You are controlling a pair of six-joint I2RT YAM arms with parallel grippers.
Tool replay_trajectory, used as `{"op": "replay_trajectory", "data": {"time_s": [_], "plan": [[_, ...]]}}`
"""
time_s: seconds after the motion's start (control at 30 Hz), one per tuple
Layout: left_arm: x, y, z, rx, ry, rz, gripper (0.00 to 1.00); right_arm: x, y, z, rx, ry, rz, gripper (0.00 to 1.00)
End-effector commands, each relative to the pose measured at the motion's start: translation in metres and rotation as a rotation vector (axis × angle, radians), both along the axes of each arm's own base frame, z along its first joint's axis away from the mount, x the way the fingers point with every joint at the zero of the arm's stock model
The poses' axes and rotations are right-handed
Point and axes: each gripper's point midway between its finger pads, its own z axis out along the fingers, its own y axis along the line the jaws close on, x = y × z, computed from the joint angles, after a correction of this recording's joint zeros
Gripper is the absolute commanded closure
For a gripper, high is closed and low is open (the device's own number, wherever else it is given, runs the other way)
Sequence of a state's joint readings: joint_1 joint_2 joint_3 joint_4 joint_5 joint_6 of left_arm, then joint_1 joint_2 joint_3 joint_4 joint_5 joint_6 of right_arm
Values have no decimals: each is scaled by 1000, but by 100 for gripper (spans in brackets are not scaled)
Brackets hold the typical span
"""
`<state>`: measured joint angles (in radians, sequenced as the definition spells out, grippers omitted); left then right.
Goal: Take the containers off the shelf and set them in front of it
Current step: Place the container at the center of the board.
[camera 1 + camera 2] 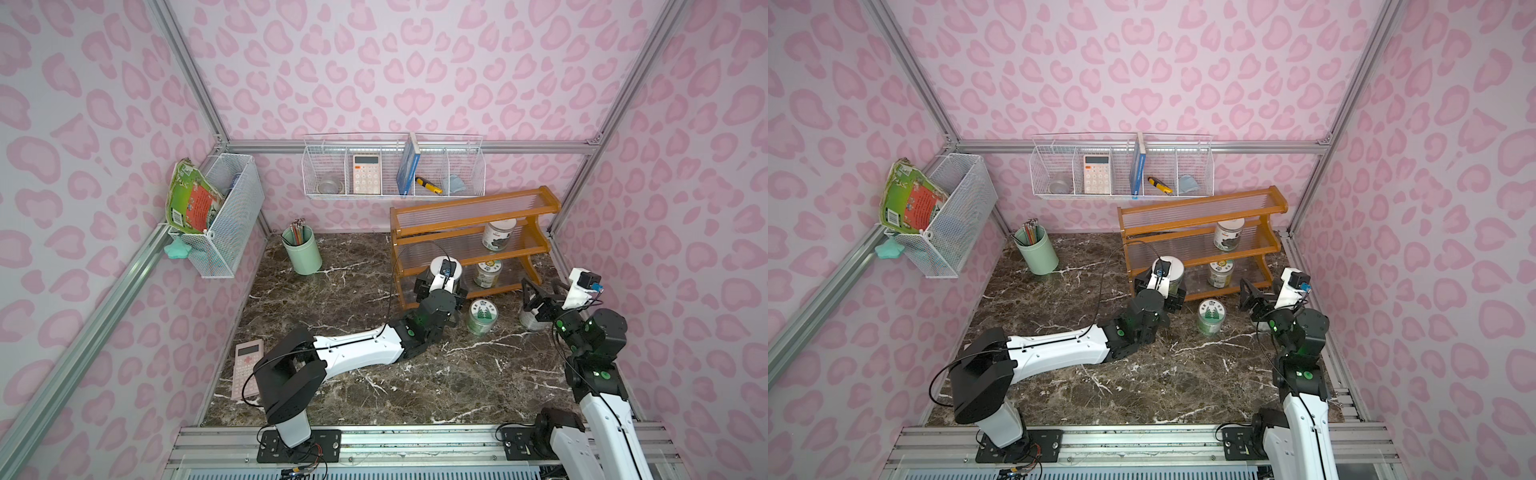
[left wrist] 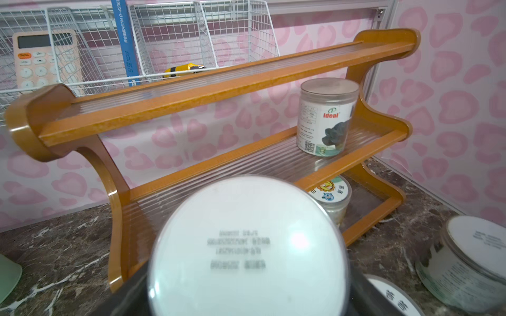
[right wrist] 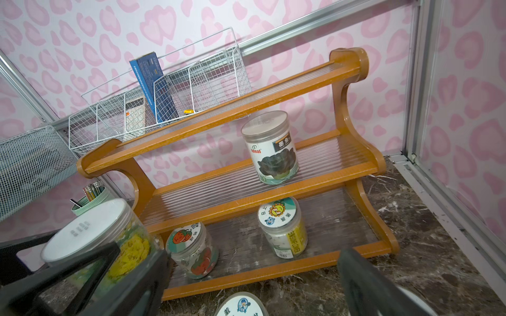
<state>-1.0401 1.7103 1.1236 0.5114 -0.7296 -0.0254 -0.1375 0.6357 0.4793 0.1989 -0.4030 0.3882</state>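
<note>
Shelf (image 1: pixel 469 208) sitting rear right. You're mid-carry: left gripper (image 1: pixel 440 284) clamping white-lid jar (image 2: pixel 246 246) just before bottom tier's left end. Right gripper (image 1: pixel 540 293) hanging spread, empty (dark-label jar (image 1: pixel 532 325) under it). Next: setting it upright on table (image 1: pixel 332 332) beside tree-lid jar (image 1: pixel 482 318). Strawberry jar (image 3: pixel 191 251) showing only in right wrist view.

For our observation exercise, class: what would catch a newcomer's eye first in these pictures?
The pink leopard-print walls all round, then the orange-brown shelf at the back right of the marble table. The left gripper grips a white-lidded jar at the shelf's lower left end; the right gripper hangs open.
</note>
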Motion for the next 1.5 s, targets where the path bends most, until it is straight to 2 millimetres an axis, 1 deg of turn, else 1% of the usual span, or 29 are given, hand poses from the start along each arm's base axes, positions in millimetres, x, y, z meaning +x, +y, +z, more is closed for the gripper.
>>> {"op": "replay_trajectory", "data": {"time_s": [0.0,0.13,0.27,0.4,0.6,0.77,0.83,1.0,1.17,1.33,1.47], "plan": [[-12,1,4,-31,-12,-17,38,-2,2,-1,9,4,11,1],[-27,3,-5,-30,7,-53,38,-3,4,-2,12,3,19,1],[-38,12,-20,-37,35,-63,38,-4,6,-4,14,2,30,1],[-44,19,-40,-49,78,-67,38,-5,7,-7,15,2,35,1],[-49,17,-65,-37,98,-98,38,-7,8,-6,14,-6,35,1],[-53,28,-89,-34,121,-85,38,-8,10,-8,9,-8,37,1],[-55,31,-94,-39,127,-84,38,-8,10,-8,5,-8,35,1],[-56,32,-110,-25,128,-98,37,-7,11,-8,-8,-11,36,1],[-53,36,-131,-21,142,-90,37,-5,14,-8,-19,-14,45,1],[-45,39,-140,-21,136,-76,37,-4,16,-11,-24,-12,48,1],[-45,43,-148,-15,142,-62,36,-5,16,-11,-33,-11,46,1]]}}
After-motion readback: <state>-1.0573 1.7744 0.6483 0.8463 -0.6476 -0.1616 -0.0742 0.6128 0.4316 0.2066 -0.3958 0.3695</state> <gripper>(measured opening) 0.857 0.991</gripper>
